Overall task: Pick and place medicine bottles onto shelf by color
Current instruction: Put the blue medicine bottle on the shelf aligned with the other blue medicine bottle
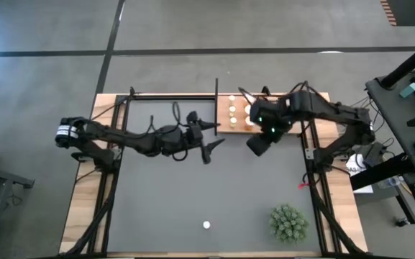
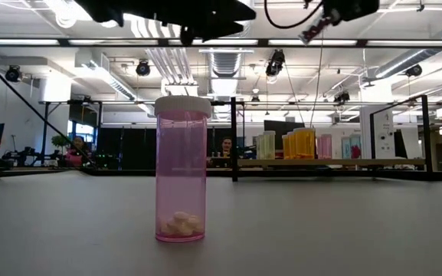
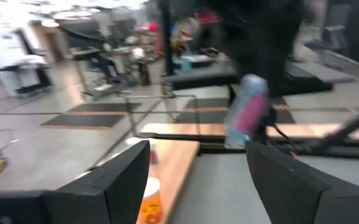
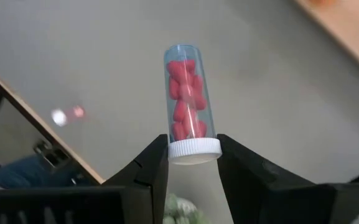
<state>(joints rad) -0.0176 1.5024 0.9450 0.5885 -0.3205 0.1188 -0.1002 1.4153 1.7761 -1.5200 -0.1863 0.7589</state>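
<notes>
Bottle (image 4: pixel 190 106) of red pills: clamped by its white cap in our right end effector (image 4: pixel 192 163), near the shelf (image 1: pixel 224 115) at twelve o'clock | left end effector (image 3: pixel 198 180): spread apart, holding nothing | advice: we set it beside matching colours, upright.

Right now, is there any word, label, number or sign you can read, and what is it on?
None legible.
Pink bottle on the mat: no label.
Clear bottle held by the right gripper: no print visible.
Bottles on the shelf: too small to read.
Background screens and boards: blurred.
</notes>
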